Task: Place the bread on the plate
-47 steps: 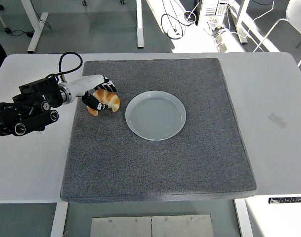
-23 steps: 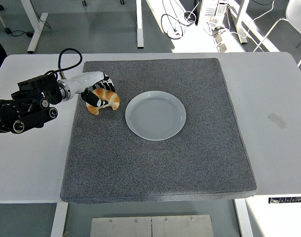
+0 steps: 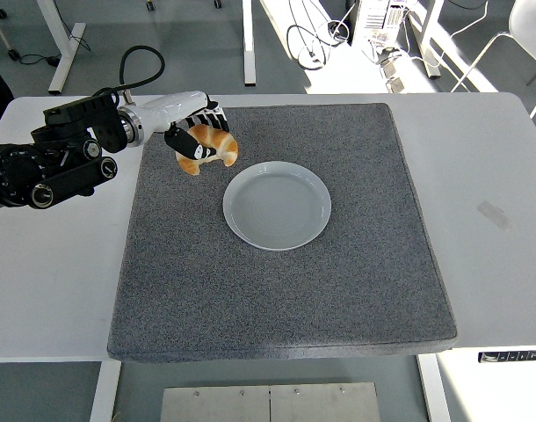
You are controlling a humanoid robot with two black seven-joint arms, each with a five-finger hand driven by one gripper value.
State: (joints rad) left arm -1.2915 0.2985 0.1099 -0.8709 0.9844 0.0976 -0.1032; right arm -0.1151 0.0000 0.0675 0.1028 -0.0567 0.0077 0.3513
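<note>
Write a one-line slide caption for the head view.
Left hand holds the bread beside the empty plate on a grey mat.

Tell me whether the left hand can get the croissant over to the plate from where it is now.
Probably yes. The left hand grips the croissant just up-left of the plate; only bare grey mat lies between them, and the plate is empty.

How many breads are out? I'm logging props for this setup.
1: a croissant-shaped bread held in the left hand, up-left of the plate, over the grey mat. None hidden that I can see.
</note>
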